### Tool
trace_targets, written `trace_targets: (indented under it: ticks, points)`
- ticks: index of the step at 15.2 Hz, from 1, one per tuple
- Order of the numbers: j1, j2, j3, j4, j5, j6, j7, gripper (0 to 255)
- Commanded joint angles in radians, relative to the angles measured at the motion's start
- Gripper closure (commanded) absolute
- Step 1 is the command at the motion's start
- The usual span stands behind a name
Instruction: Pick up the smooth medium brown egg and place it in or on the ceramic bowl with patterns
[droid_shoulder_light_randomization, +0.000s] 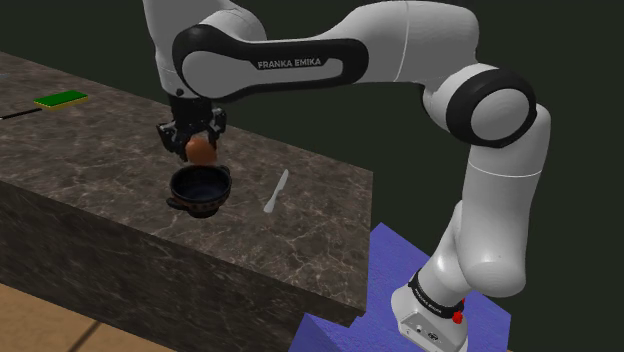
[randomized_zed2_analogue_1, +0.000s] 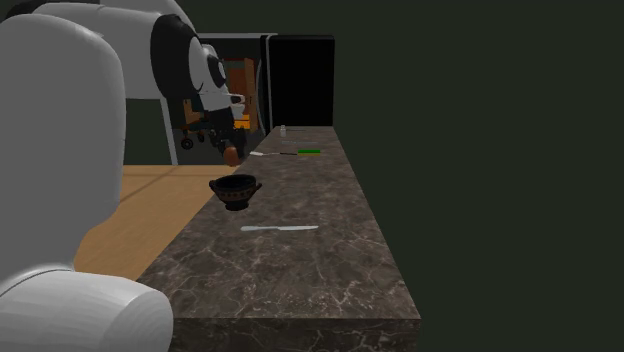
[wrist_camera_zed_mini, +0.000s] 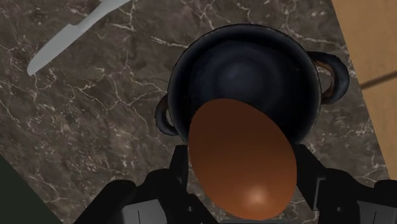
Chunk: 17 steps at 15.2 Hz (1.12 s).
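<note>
the end effector grips a brown egg just above the dark bowl.

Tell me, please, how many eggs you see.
1: the smooth brown egg, clasped in the jaws above the dark two-handled bowl; it hides part of the bowl's inside.

Kitchen, dark veined counter, table knife

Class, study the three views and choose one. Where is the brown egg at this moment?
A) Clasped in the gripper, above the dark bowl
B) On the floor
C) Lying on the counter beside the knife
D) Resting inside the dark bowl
A: the gripper has its black fingers shut on the brown egg, which hangs in the air over the dark bowl and is not set in it.
</note>
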Motion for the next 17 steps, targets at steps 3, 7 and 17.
trace_targets:
  ticks: [3, 7, 17]
  points:
    - [-0.002, 0.008, -0.002, -0.044, -0.006, 0.051, 0.012, 255]
    - [-0.004, 0.016, -0.004, -0.085, -0.012, 0.099, 0.023, 255]
    - [-0.004, 0.022, -0.006, -0.104, -0.015, 0.123, 0.028, 255]
